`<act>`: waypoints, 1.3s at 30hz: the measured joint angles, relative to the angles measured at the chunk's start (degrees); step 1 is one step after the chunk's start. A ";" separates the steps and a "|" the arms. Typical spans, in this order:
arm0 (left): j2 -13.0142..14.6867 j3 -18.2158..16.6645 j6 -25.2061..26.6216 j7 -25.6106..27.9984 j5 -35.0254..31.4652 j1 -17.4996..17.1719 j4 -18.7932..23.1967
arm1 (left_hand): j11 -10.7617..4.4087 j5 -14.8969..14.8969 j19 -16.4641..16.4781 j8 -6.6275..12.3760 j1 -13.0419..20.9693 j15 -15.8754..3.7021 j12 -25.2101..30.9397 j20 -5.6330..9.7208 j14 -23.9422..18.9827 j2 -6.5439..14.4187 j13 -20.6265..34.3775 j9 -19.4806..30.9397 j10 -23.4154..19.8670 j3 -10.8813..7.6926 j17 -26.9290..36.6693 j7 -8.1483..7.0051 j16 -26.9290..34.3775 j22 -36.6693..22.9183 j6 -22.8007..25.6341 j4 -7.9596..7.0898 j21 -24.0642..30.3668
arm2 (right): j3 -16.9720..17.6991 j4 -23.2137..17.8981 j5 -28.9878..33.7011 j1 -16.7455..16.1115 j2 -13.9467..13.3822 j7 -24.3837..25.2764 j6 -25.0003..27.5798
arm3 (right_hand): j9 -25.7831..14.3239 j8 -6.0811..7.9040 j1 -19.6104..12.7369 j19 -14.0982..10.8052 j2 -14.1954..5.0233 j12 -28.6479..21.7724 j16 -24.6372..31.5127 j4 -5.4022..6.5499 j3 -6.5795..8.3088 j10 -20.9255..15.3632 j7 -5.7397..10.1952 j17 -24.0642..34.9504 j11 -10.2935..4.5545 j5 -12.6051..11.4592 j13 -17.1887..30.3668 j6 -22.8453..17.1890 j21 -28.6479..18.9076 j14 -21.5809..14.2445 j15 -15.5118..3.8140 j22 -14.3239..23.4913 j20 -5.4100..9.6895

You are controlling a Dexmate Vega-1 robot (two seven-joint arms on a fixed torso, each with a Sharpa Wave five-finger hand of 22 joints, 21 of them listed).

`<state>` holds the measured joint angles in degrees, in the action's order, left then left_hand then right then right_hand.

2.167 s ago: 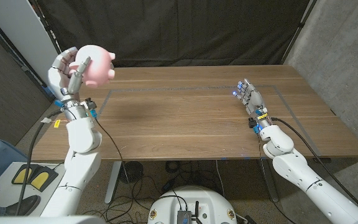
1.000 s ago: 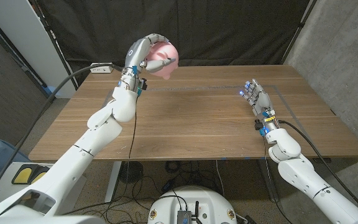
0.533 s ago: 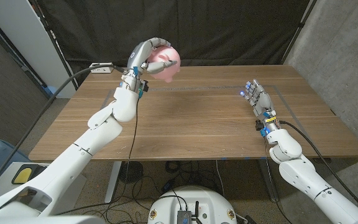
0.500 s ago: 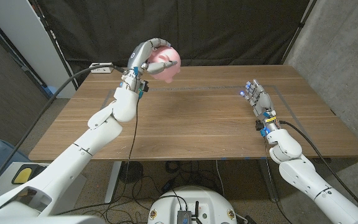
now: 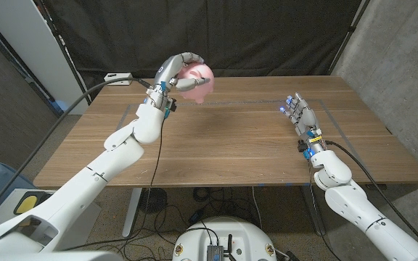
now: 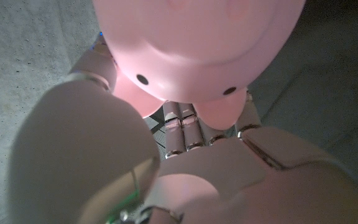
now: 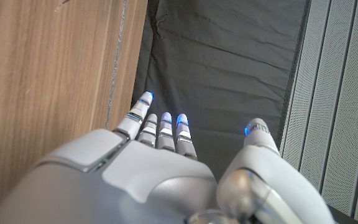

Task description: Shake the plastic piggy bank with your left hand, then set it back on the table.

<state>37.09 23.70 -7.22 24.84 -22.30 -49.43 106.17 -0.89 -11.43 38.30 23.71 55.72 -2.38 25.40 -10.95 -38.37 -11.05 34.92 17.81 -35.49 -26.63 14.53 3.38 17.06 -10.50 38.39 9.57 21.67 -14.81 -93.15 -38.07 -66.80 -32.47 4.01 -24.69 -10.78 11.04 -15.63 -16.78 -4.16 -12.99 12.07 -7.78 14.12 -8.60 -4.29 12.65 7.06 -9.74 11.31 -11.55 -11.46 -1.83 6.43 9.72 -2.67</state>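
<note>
I hold the round pink plastic piggy bank (image 5: 196,78) aloft in my left hand (image 5: 174,70), fingers wrapped over it, upper centre-left, above the brown wooden table's (image 5: 223,145) far edge. My left wrist view shows its snout (image 6: 191,56) close, slightly blurred. My right hand (image 5: 298,114) stands empty, fingers extended, centre-right, raised above the tabletop.

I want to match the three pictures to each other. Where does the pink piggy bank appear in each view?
Head view: piggy bank held above the table's far edge, upper middle-left.
Left wrist view: it sits large, close against the fingers.
Right wrist view: not in it.
Shared landmark: the left hand gripping it.
</note>
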 measured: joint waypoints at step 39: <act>0.85 4.34 0.26 -1.16 0.73 -0.76 -2.41 | 0.06 0.00 0.10 -0.21 0.01 0.54 -0.43 -0.10 -0.53 -0.01 0.27 0.43 -0.66 0.08 -0.03 -0.01 -0.04 -0.03 0.82 0.07 0.14 | -0.26 -0.29 0.00 -0.60 -0.19 0.33 0.49 | 0.00 0.00 0.00 0.00 0.00 0.00 0.00 -0.22 -0.22 0.00 0.00 0.00 0.00 0.00 0.00 0.00 0.00 0.00 0.00 0.00 0.00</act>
<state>37.95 28.04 -6.96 23.68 -21.56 -50.19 103.76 -0.82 -11.43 38.40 23.50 55.74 -1.84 24.97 -11.05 -38.91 -11.06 35.19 18.24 -36.14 -26.56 14.50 3.38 17.01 -10.53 39.21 9.64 21.81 -15.07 -93.44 -38.07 -67.40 -32.66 4.33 -24.20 -10.79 11.04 -15.63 -16.78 -4.16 -12.99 12.07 -8.00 13.90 -8.60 -4.29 12.65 7.06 -9.74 11.31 -11.56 -11.46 -1.83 6.43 9.72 -2.67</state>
